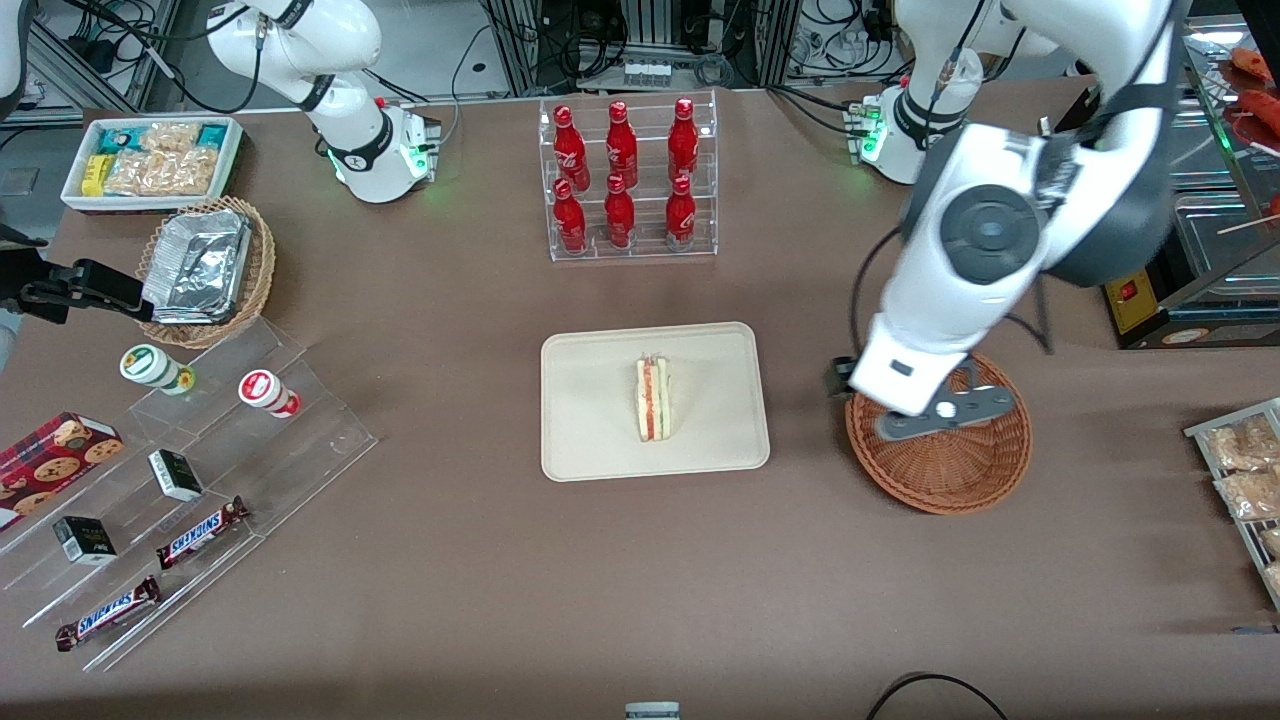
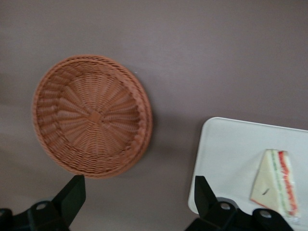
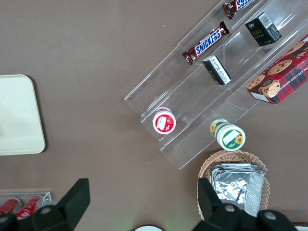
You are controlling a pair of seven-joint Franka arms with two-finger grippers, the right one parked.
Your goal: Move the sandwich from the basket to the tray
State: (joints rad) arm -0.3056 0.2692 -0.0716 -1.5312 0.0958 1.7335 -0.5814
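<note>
The sandwich [image 1: 654,399] lies on the tray [image 1: 590,440] at the middle of the counter [image 1: 480,560], its red filling stripe facing up. The claw [image 2: 138,198] hangs released, fingers spread wide and holding nothing, apparently above the basket [image 1: 945,470] rather than touching it; the basket sits beside the tray toward the working arm's end.

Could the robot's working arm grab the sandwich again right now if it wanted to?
Probably yes. The sandwich lies on the tray with nothing over it or beside it. The claw hangs open above the basket, and only bare table lies between basket and tray.
</note>
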